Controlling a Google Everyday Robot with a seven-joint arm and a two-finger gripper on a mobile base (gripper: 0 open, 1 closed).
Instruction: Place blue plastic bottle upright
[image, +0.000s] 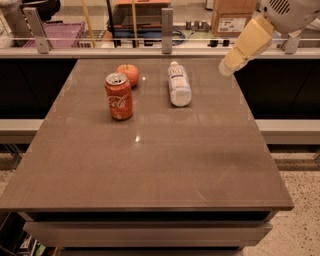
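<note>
The blue plastic bottle (179, 84) lies on its side near the far middle of the table (150, 165), cap pointing away from me. It is clear with a white cap and a pale label. My gripper (228, 67) hangs in the air at the upper right, above the table's far right edge. It is to the right of the bottle and apart from it, holding nothing that I can see.
A red Coca-Cola can (118, 96) stands upright left of the bottle. An orange-red apple (128, 74) sits just behind the can. A railing with posts (167, 25) runs along the far edge.
</note>
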